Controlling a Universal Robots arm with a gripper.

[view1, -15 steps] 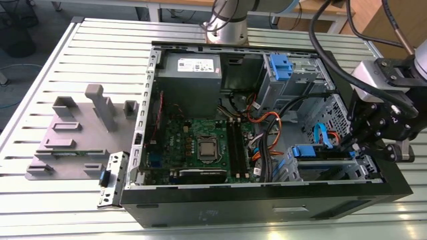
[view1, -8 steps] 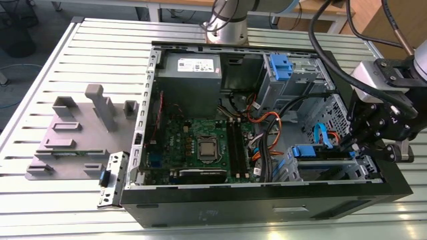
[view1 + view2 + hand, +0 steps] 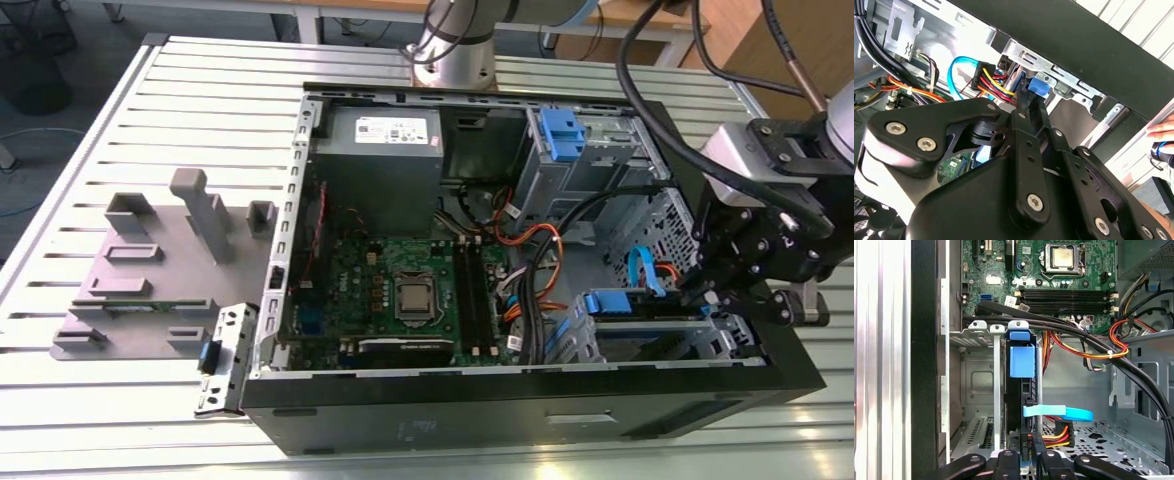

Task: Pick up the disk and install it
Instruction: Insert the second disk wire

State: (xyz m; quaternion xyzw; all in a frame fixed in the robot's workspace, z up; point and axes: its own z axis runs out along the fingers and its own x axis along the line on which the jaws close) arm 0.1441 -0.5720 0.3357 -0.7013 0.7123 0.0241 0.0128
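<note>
End effector (image 3: 1026,102) apparently at disk's blue tab (image 3: 1038,86).

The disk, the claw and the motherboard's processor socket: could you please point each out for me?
disk (image 3: 1021,361): first wrist view, on its blue end tab.
claw (image 3: 1026,95): second wrist view, midway between its fingertips.
processor socket (image 3: 416,296): exterior view, on its metal cover.

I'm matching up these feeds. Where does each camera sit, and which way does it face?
Exterior view: off the arm, above, looking down into the open computer case; gripper near the disk.
Second wrist view: behind the gripper, facing the disk's end.
First wrist view: looking down on the disk and motherboard.
All show the disk.
</note>
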